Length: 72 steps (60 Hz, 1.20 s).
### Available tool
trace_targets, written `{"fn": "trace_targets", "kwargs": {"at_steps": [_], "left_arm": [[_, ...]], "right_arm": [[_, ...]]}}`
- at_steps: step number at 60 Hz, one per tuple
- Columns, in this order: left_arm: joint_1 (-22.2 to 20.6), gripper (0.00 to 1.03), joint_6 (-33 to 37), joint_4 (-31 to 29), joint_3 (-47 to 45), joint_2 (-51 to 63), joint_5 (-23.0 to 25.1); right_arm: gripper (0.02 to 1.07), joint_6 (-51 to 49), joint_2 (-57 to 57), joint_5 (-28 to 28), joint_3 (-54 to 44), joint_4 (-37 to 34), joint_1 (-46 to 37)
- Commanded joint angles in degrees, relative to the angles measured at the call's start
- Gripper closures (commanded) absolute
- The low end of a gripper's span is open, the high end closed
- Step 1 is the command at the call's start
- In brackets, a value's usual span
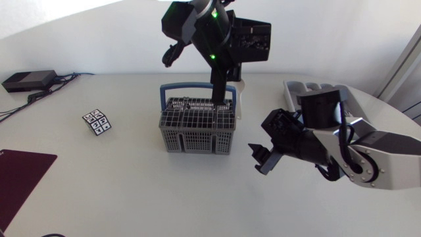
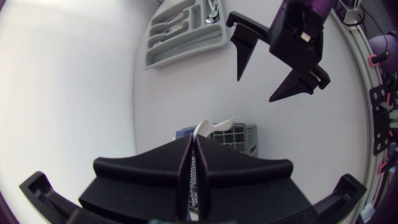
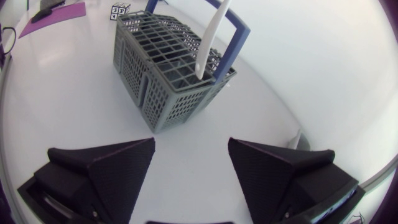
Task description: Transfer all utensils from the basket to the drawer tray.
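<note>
A grey wire basket [image 1: 197,126] with a blue handle stands mid-table. My left gripper [image 1: 220,97] hangs straight above its back right corner, shut on a white plastic utensil [image 1: 240,92] whose lower end is out of the basket. From the left wrist the white utensil [image 2: 212,126] sticks out past the closed fingertips over the basket [image 2: 241,137]. The grey drawer tray [image 1: 295,86] lies at the right, partly behind my right arm; the tray [image 2: 180,40] holds some metal cutlery in one compartment. My right gripper [image 1: 263,155] is open and empty, to the basket's right; the basket [image 3: 165,68] and utensil [image 3: 210,40] lie ahead of it.
A small black-and-white marker cube [image 1: 97,122] lies left of the basket. A black box with cables [image 1: 29,80] sits at the far left, and a dark red mat [image 1: 20,178] at the front left corner. The table's curved edge runs behind the tray.
</note>
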Motion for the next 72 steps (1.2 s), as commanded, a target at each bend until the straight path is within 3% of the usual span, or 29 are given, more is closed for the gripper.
{"fn": "trace_targets", "kwargs": {"at_steps": [1,25,42,53,72], "left_arm": [[-0.4,1.0,-7.25,-0.58,-2.68,-2.12,-0.28],[-1.99,1.0,-34.94,3.11,-10.42,-6.77,-0.28],[-1.99,1.0,-48.12,9.61,-19.03,-11.26,-0.2],[-3.04,1.0,-53.66,11.02,-22.46,-12.49,0.77],[-2.51,1.0,-57.79,12.25,-24.83,-14.6,7.45]], "right_arm": [[0.22,0.67,-2.64,0.58,-1.92,-0.56,0.74],[0.22,4.54,-12.31,4.01,-2.53,-2.49,5.23],[0.22,5.51,-14.24,9.11,-2.53,-1.09,9.53],[0.3,5.42,-13.71,10.78,-2.27,0.58,10.94],[0.34,4.01,-12.13,11.39,-2.88,4.63,11.56]]}}
